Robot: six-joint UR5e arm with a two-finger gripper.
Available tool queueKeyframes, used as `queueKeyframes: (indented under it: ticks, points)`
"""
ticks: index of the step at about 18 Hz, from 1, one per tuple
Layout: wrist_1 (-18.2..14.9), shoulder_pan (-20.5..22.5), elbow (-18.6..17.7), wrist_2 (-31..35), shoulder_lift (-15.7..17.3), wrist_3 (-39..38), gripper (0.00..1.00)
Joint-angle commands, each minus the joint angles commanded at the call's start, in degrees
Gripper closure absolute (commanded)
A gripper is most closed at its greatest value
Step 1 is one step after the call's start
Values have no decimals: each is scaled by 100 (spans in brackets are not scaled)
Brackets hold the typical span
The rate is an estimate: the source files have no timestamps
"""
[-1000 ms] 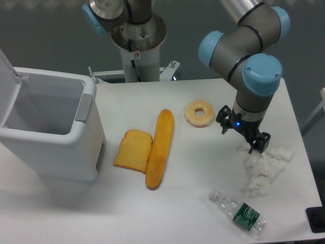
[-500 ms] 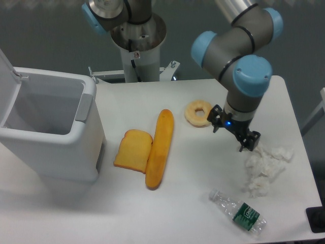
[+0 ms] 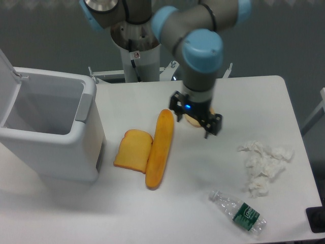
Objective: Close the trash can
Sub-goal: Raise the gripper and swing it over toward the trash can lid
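The trash can (image 3: 51, 147) is a big white bin at the table's left edge. Its top is open, and its lid (image 3: 7, 76) stands upright at the far left of the frame. A grey latch (image 3: 84, 107) sits on the rim that faces the table's middle. My gripper (image 3: 195, 120) hangs over the middle of the table, well to the right of the bin and just right of the baguette's top end. Its fingers are spread open and hold nothing.
A baguette (image 3: 159, 147) and a slice of toast (image 3: 133, 149) lie between the bin and my gripper. A doughnut (image 3: 191, 121) is mostly hidden under the gripper. Crumpled tissue (image 3: 264, 162) and a plastic bottle (image 3: 238, 211) lie at the right. The arm's base (image 3: 137, 46) stands behind.
The arm has swung left from beside the tissue to over the doughnut, closer to the bin. The bin's lid and the items on the table have not moved.
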Motion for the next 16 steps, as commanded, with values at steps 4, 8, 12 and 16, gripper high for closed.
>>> queueKeyframes:
  ticks: [4, 8, 12, 16]
  points:
    - [-809, -167, 0, 0, 782, -17, 0]
    - [-1267, -623, -9, -281, 1240, -402, 0]
    - [-1303, -1308, -9, -369, 1364, -1001, 0]
    - [-1295, -1810, -9, -614, 1452, -1414, 0]
